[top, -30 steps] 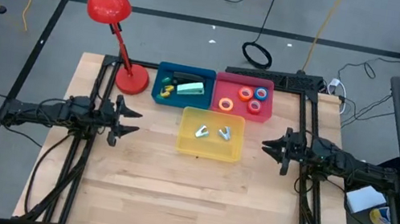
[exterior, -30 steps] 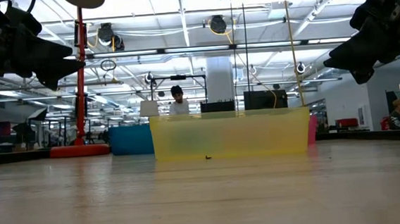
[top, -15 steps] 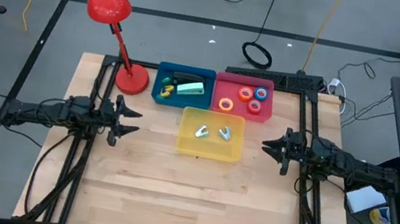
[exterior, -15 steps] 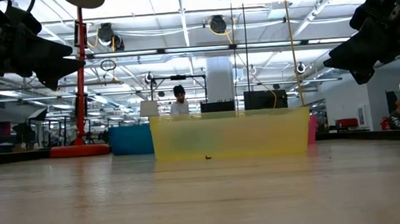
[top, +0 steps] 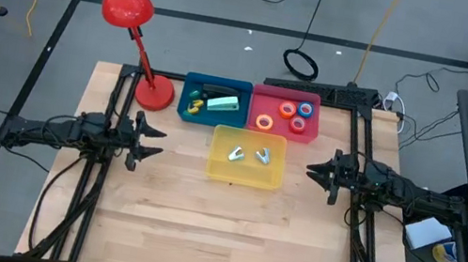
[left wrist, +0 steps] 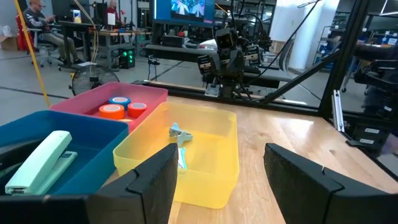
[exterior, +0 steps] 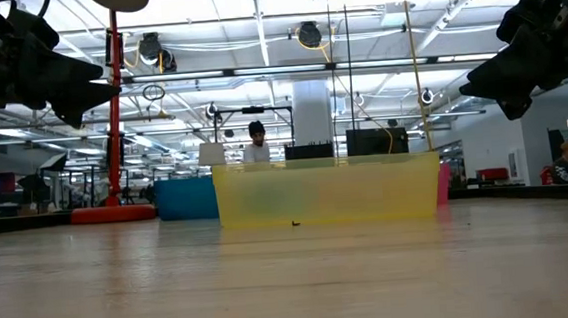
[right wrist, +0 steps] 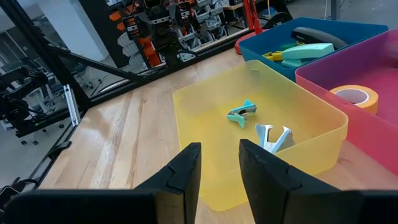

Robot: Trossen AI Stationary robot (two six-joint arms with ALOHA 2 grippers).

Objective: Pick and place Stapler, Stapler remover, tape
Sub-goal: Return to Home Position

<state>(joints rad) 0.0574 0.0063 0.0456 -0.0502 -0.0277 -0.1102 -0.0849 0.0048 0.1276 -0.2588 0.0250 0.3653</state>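
Both arms hover above the tabletop (top: 217, 233), one on each side of the yellow bin (top: 244, 182). The left gripper (top: 156, 141) and right gripper (top: 313, 171) point inward at the bin and touch nothing.

The overhead camera takes in the whole layout. Four tape rolls (top: 287, 110) lie in the pink bin (top: 288, 92) at the far edge. A pale green stapler (top: 222, 103) sits in the blue bin (top: 219, 79) just beside it. Two staple removers (top: 237, 154) rest in the yellow bin, in front of both. A red desk lamp (top: 128, 1) stands at the far left corner.

The wrist cameras show the fingers best: the left gripper's are spread wide, the right gripper's are parted by a narrow gap, and both are empty.

The left wrist camera picks out a blue roll (left wrist: 118, 101), an orange roll (left wrist: 112, 111) and a red roll (left wrist: 137, 107), each with a pale centre. The right wrist camera catches a yellow-orange roll (right wrist: 352, 96) lying flat. It also shows a teal staple remover (right wrist: 241, 112) beside a pale claw-shaped one (right wrist: 273, 137).

The table-level camera shows the bins only as coloured walls, with people (exterior: 257, 141) in the room beyond.
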